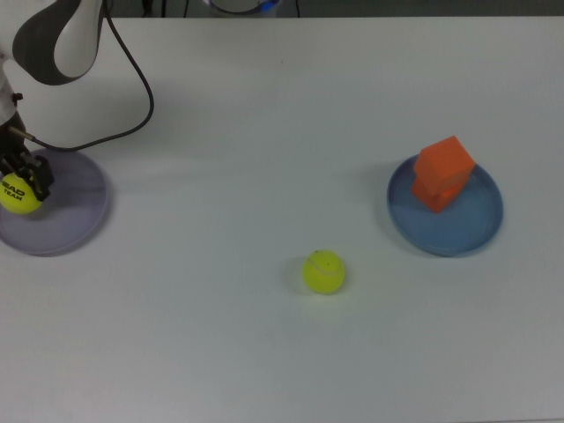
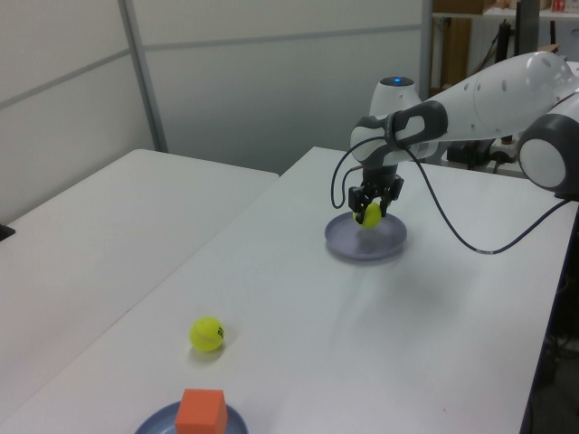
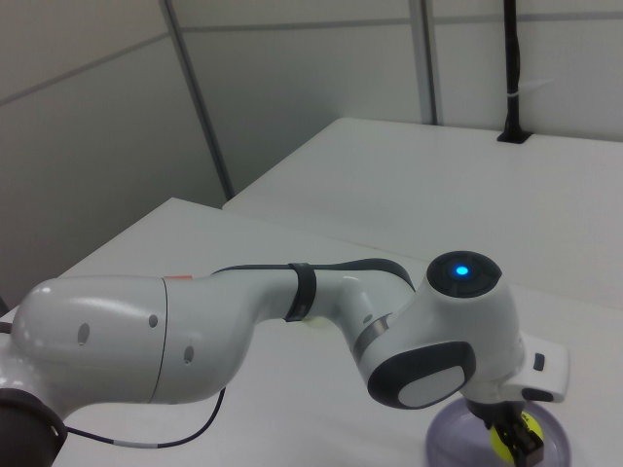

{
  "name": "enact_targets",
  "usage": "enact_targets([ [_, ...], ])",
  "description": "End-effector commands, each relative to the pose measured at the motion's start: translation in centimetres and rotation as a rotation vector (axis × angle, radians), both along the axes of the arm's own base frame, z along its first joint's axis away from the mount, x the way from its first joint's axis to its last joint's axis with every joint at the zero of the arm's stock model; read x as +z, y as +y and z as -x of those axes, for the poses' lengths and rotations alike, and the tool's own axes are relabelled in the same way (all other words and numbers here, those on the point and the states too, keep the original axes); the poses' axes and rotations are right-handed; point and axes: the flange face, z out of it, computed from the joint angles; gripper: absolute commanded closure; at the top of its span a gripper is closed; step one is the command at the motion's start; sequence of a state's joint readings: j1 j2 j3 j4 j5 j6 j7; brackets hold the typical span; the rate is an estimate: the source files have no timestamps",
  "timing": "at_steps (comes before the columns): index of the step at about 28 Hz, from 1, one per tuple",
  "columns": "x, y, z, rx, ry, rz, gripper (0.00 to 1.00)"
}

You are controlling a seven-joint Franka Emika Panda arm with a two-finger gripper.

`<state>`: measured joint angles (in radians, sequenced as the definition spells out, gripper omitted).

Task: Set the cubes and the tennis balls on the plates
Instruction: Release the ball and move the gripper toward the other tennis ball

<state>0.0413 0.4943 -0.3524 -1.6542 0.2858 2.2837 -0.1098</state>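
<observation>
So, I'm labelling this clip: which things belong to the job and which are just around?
Job:
- held tennis ball in the fingers
- loose tennis ball
- lilac plate
- blue plate
- orange cubes

Just around:
- black cable

**Ball held over lilac plate**

Gripper (image 2: 370, 206) was clamped on a tennis ball (image 2: 372, 214) just above the lilac plate (image 2: 365, 243). Second tennis ball (image 2: 206, 334) lay loose on the white table (image 2: 298, 307). Orange cube (image 2: 200, 411) sat on the blue plate (image 2: 149, 423) at the left view's bottom edge.
</observation>
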Motion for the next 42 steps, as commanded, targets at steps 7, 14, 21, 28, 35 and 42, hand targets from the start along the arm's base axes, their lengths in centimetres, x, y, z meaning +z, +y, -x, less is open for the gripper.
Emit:
enact_targets([
  [7, 1.0, 1.1, -0.6, 0.028, -0.023, -0.014, 0.00],
  [14, 5.3, 3.0, -0.7, 0.041, -0.086, -0.029, 0.00],
  [21, 9.4, 13.6, -2.5, 0.228, -0.111, -0.066, 0.00],
  [28, 10.9, 23.9, -2.5, 0.355, -0.068, -0.102, 0.00],
  [35, 10.2, 33.4, -1.4, 0.369, -0.058, -0.149, 0.00],
  [42, 7.0, 41.0, -1.1, 0.367, -0.117, -0.121, 0.00],
])
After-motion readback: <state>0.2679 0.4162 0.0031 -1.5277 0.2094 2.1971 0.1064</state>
